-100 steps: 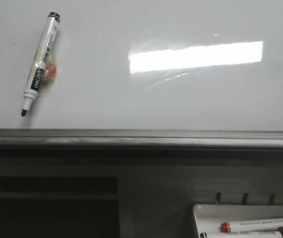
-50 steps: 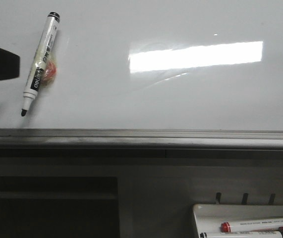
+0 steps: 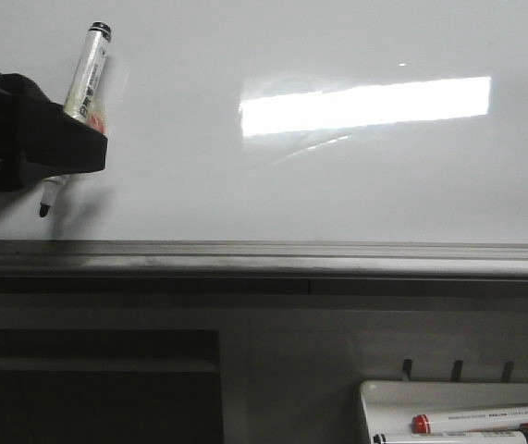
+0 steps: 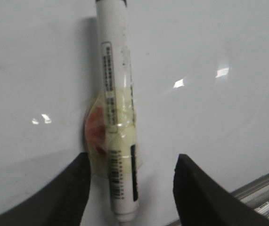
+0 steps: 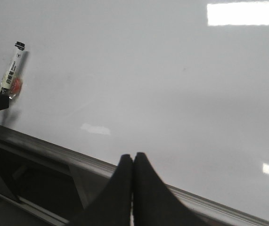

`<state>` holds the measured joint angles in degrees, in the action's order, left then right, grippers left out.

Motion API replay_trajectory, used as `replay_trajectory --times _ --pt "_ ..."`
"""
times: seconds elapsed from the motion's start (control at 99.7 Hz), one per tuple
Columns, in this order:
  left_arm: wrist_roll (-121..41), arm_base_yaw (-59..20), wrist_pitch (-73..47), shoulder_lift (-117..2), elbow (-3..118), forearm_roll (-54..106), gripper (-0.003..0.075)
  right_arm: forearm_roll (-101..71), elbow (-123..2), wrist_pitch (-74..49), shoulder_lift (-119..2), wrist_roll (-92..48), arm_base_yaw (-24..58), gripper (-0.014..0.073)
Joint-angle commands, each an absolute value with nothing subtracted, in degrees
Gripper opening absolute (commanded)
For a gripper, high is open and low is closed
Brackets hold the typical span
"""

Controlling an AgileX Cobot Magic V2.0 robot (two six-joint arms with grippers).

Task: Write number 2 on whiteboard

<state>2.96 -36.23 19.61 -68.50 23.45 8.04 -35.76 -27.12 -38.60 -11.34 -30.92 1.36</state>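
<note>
Whiteboard [image 3: 337, 176] is still blank, no number 2 yet. Within the last second the left hand [image 4: 129, 188] has arrived, fingers spread wide around the black marker [image 3: 86, 69] stuck there, not yet gripping. Right hand [image 5: 133, 188] is closed and empty.

Three markers [image 3: 86, 69] [image 3: 485, 419] [image 3: 448, 438], one whiteboard [image 3: 337, 185], one tray [image 3: 384, 393], two pincers [image 4: 129, 188] [image 5: 133, 172].

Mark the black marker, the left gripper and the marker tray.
black marker [image 4: 118, 117], left wrist view, mid-barrel.
left gripper [image 4: 132, 193], left wrist view, midway between the open fingertips.
marker tray [image 3: 384, 393], front view, upper left rim.
</note>
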Motion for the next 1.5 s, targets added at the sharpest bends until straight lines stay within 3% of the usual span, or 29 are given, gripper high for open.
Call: replay_trajectory --times 0.0,0.12,0.431,0.792,1.204,1.274,1.424,1.494 --pt "3.6 -36.7 22.5 -67.8 25.3 9.4 0.0368 -37.5 -29.2 -34.7 -12.5 -31.7 1.4 -0.0068" --pt "3.6 -36.7 21.3 -67.8 25.3 10.9 0.0327 -37.5 -29.2 -34.5 -12.5 -31.7 1.4 -0.0068" --pt "3.6 -36.7 20.5 -67.8 25.3 10.5 -0.0020 -37.6 -29.2 -34.6 -12.5 -31.7 1.9 -0.0068" --pt "3.6 -38.8 19.6 -64.7 25.3 1.3 -0.0020 -40.4 -29.7 -35.2 -13.2 -32.6 5.7 -0.0068" --pt "3.6 -48.3 7.4 -50.6 25.3 -13.6 -0.0020 -32.3 -40.2 -34.6 -33.1 -34.3 35.7 -0.0060" --pt "3.6 -50.0 4.4 -48.9 25.3 -15.9 -0.0020 -31.2 -42.1 -34.6 -37.7 -34.3 39.1 0.0004" --pt "2.9 -54.1 -1.3 -47.5 24.5 -20.9 -0.0020 -31.2 -43.8 -33.7 -45.9 -34.4 43.2 0.0321" --pt "2.9 -55.8 -1.7 -47.5 23.4 -23.2 -0.0020 -31.2 -43.8 -31.7 -48.3 -35.1 44.4 0.0407"
